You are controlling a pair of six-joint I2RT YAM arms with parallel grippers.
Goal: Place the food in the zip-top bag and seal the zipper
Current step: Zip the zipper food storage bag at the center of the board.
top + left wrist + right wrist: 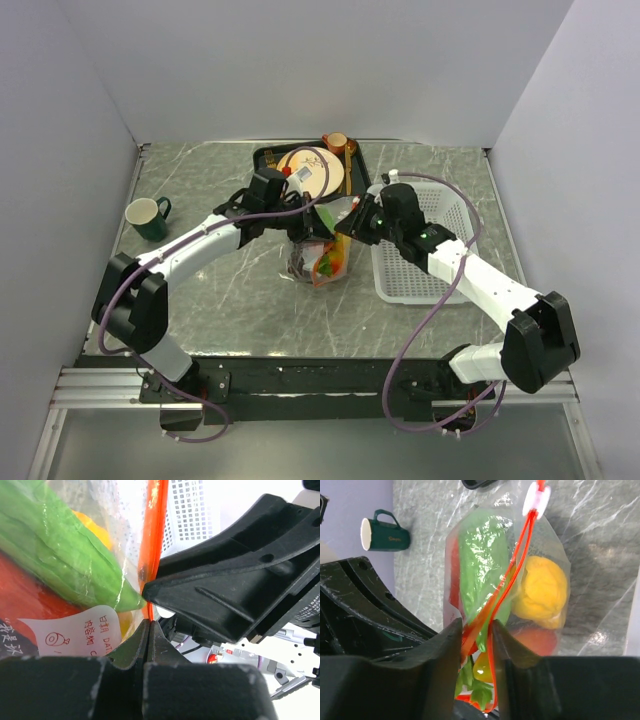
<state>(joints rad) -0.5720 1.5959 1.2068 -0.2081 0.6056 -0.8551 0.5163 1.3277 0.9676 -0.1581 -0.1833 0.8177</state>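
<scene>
The zip-top bag [328, 262] hangs between my two grippers just to the left of the white mesh basket [425, 298], off that basket's near-left corner. Its long axis runs from the grippers down toward the table. On the right wrist camera the zipper [155, 530] stretches straight away from the fingers, ending at a white slider [536, 499] on the bag's far corner. Through the film I see a green cucumber [481, 565] lying lengthwise along the strip, a yellow pear [542, 592] beside it and a red piece [536, 640] under the pear. A white label [82, 630] on the bag carries red print; I can read "日期 DATE" beside a small round icon, and the rest is cut off. The left gripper [146, 630] is clamped tight, fingers together with the bag's edge and part of the strip pinched in the seam. The right gripper [476, 635] is narrowed onto the zipper, its tip touching the strip just above the left one. A green mug [384, 532] stands far to the basket's left, its lettering too small to read.
</scene>
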